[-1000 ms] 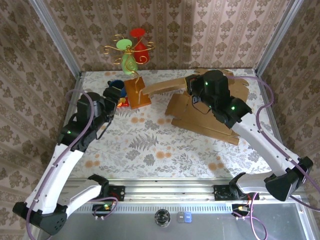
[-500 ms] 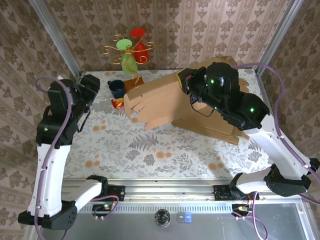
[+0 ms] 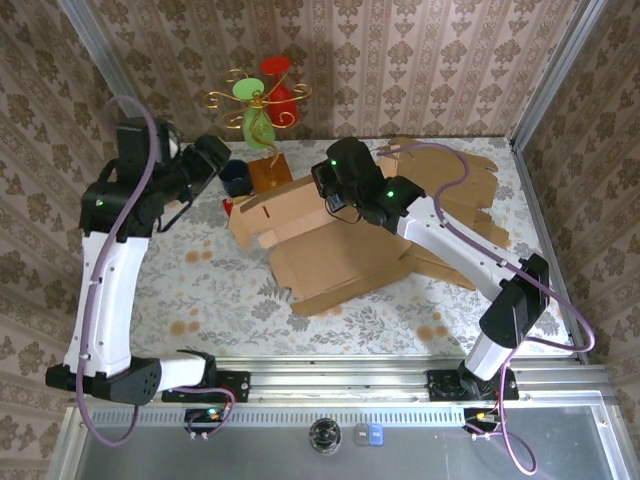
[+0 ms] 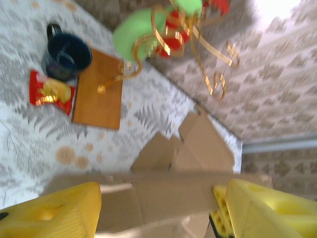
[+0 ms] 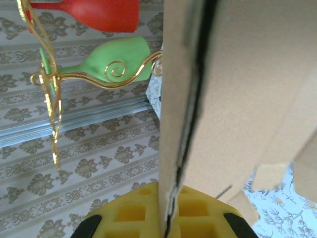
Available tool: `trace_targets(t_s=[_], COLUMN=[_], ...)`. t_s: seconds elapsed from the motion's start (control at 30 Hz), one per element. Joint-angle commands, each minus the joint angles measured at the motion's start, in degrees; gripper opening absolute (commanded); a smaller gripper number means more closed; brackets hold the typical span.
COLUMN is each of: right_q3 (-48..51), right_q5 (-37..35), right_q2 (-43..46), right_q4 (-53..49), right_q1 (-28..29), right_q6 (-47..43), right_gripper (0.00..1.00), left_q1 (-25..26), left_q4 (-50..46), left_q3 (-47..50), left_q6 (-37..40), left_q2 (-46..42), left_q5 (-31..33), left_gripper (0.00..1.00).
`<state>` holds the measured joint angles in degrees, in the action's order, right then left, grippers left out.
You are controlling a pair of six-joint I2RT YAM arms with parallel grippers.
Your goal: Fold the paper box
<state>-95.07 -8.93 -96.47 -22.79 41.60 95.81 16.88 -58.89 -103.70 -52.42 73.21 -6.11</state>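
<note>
While the right gripper (image 5: 167,210) pinches an edge of the paper box (image 3: 330,250) beside the wooden board (image 3: 268,172), the left gripper (image 4: 158,201) hangs spread near that board. Folding looks barely begun; the left should grab a flap next.

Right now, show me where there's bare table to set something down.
Bare: the near-left cloth, bordered by the left arm, the cardboard box and the front rail; also the near-right patch beneath the right arm. Crowded: far left holds mug, snack packet, wooden stand; cardboard flats cover the far right.
</note>
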Motion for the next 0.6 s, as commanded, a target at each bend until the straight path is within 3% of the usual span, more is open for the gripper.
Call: trace_targets(t_s=[0.0, 0.2, 0.57], right_q3=[0.09, 1.81, 3.81], right_q5=[1.62, 2.34, 2.5], right_q2=[0.81, 0.65, 1.52], right_q4=[6.12, 6.63, 7.65], right_q1=[0.13, 0.05, -0.65], right_q6=[2.72, 4.58, 6.03], right_gripper=[0.0, 0.0, 0.0], left_q1=[2.68, 3.42, 5.69], left_q4=[-5.67, -4.37, 1.63], left_q3=[2.07, 7.41, 12.53], left_q6=[-0.49, -0.97, -4.34], left_q2=[-0.01, -0.39, 1.59], left_q5=[-1.26, 0.83, -2.7], left_gripper=[0.68, 0.68, 0.67])
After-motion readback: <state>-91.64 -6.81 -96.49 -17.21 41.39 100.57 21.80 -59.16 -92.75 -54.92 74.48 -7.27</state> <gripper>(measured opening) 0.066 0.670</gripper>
